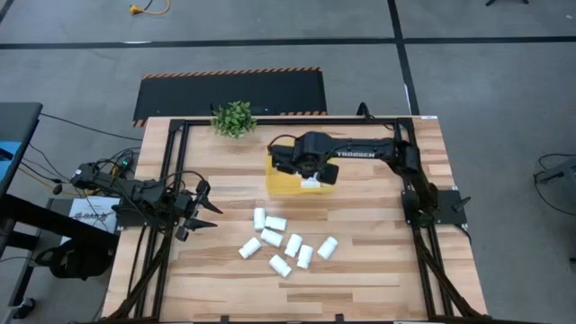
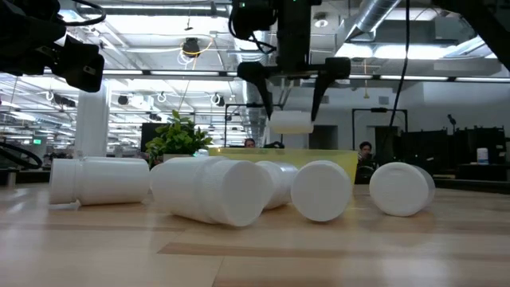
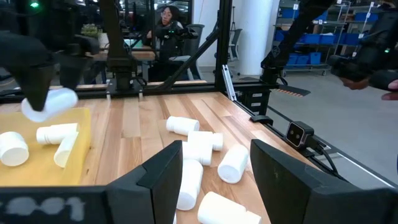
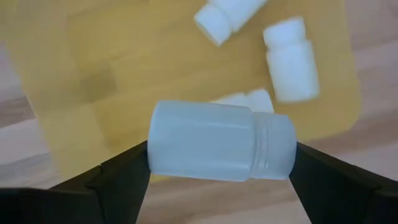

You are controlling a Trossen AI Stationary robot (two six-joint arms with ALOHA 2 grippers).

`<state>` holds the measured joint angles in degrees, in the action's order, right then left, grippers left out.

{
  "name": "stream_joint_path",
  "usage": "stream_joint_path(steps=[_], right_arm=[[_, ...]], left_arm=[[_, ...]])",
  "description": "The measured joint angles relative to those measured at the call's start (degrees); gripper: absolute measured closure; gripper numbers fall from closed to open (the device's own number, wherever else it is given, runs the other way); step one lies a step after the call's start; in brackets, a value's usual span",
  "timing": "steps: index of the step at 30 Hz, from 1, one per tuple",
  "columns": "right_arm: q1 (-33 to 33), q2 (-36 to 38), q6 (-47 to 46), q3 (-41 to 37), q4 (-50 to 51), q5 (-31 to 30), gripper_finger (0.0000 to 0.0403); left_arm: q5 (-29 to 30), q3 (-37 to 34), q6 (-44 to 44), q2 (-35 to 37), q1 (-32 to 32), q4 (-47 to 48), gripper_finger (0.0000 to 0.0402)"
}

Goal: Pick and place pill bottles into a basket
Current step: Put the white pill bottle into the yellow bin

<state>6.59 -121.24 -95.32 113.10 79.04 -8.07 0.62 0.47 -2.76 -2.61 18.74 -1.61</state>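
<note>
Lighting is bright and even, from overhead ceiling fixtures (image 2: 191,46) visible in the low view. Shadows on the table (image 1: 360,270) are soft and short. In the low view the nearest pill bottles (image 2: 215,190) are slightly soft. In the right wrist view the close bottle (image 4: 221,149) is blurred. In the left wrist view the foreground fingers (image 3: 163,174) are dark and lack detail.
</note>
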Motion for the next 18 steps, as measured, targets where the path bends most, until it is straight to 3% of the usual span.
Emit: stream_joint_path(steps=[6, 18], right_arm=[[2.28, -0.01, 6.98, -2.75, -1.74, -0.11, 0.0057], [3.32, 0.03, 10.95, -13.04, -11.28, -2.09, 0.0055]], left_arm=[[0.0, 0.01, 0.0, 0.0, -0.01, 0.01, 0.0225], [0.0, 0.0, 0.0, -0.02, 0.0, 0.0, 0.0225]])
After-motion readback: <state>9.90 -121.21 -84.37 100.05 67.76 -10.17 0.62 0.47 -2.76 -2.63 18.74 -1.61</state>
